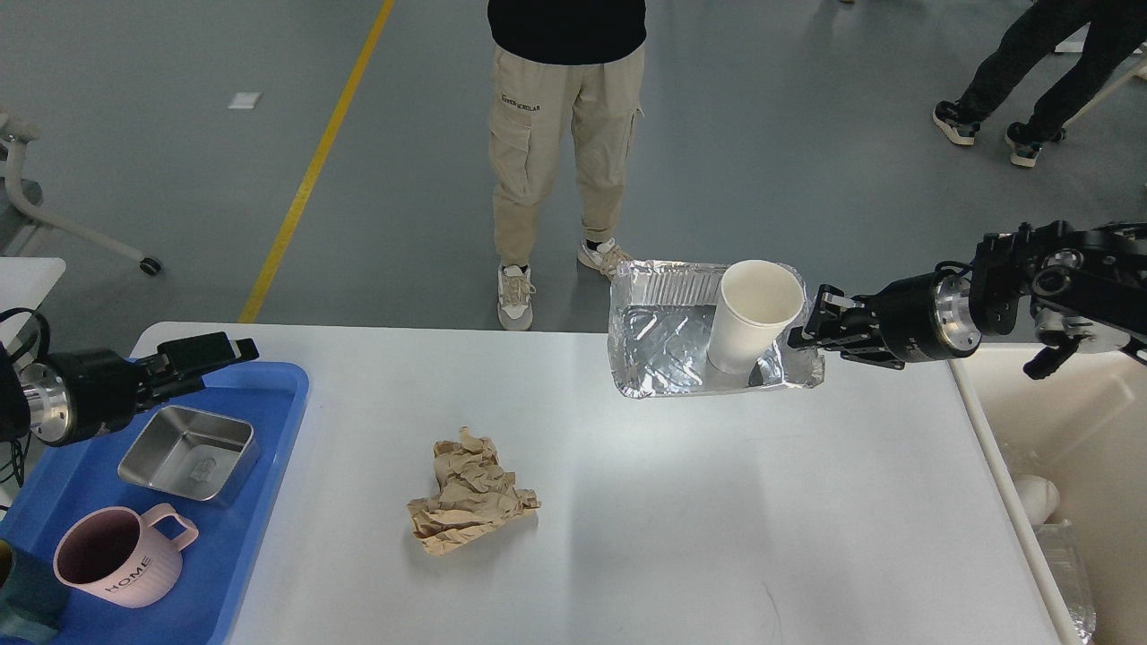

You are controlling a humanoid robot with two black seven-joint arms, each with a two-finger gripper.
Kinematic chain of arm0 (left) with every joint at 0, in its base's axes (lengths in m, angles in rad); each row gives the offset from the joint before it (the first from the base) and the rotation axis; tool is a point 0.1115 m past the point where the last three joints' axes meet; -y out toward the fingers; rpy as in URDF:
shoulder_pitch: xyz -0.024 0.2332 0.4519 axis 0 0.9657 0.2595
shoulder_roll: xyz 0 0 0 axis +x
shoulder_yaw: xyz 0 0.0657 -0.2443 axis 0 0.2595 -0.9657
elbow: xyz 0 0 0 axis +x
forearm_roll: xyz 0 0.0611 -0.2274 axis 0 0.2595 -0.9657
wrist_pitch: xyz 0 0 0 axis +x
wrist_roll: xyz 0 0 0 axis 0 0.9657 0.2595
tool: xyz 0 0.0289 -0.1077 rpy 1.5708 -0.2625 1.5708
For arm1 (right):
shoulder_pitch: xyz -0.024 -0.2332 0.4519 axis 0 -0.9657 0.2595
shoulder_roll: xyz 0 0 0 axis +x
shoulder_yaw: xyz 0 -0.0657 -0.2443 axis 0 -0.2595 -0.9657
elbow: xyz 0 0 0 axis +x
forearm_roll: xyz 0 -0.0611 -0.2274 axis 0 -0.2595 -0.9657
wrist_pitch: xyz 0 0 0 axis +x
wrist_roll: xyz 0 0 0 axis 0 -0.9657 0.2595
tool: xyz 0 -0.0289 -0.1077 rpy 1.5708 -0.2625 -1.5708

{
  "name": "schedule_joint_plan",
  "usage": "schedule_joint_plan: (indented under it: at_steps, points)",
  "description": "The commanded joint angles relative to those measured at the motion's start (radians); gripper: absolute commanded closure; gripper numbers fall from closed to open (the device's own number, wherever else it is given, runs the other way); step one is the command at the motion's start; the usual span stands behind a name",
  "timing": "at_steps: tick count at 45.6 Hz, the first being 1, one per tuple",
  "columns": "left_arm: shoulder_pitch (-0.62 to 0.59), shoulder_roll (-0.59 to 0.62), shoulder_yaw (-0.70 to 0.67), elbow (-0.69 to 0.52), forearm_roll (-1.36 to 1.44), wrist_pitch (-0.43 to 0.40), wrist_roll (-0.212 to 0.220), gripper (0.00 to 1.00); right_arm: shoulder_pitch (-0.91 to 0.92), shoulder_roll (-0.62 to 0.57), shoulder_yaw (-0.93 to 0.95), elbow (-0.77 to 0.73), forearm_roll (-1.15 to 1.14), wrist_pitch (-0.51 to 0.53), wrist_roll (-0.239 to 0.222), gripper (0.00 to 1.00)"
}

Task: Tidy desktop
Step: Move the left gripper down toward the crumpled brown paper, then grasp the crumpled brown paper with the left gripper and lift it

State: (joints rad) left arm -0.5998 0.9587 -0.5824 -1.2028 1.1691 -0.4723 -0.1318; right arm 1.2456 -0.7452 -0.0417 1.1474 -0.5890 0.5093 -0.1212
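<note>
The desktop (pixel 681 502), a wide white tabletop, spreads below and between both arms and carries a crumpled brown paper (pixel 470 494) near its middle, well apart from either gripper. The right gripper (pixel 811 333) is clamped on the right rim of a foil tray (pixel 663 336), which appears lifted off the far edge of the desktop with a white paper cup (pixel 753 313) standing in it just beside the fingers. The step in hand is judged to be reaching for the brown paper with the left gripper while the right holds this tray still near the beige bin (pixel 1057 430), which lies below the right forearm; keeping the tray level should stop the cup from toppling. The left gripper (pixel 235 349) moves empty above a blue tray (pixel 260 502) holding a steel box (pixel 188 451) and pink mug (pixel 121 555); its opening cannot be told.
</note>
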Motion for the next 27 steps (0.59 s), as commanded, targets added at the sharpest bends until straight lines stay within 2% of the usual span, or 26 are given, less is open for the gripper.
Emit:
schedule_joint_plan:
  at_steps: [1, 7, 10, 17, 27]
  points:
    - [-0.104, -0.06, 0.13, 0.006, 0.05, -0.019, -0.003, 0.03, 0.002, 0.0, 0.0, 0.0, 0.001, 0.0, 0.0, 1.0]
    - [-0.181, -0.138, 0.262, 0.04, 0.158, -0.011, -0.014, 0.03, 0.006, 0.0, 0.0, 0.0, 0.001, 0.0, 0.0, 1.0]
    - [-0.21, -0.179, 0.309, 0.065, 0.25, -0.005, -0.044, 0.03, 0.008, -0.002, 0.0, 0.002, 0.001, 0.0, 0.0, 1.0]
    - [-0.221, -0.285, 0.317, 0.124, 0.411, 0.001, -0.124, 0.05, 0.008, -0.014, 0.003, 0.012, 0.001, 0.0, 0.0, 1.0]
    - [-0.239, -0.454, 0.322, 0.184, 0.52, 0.006, -0.138, 0.06, 0.008, -0.017, 0.003, 0.017, 0.001, 0.0, 0.0, 1.0]
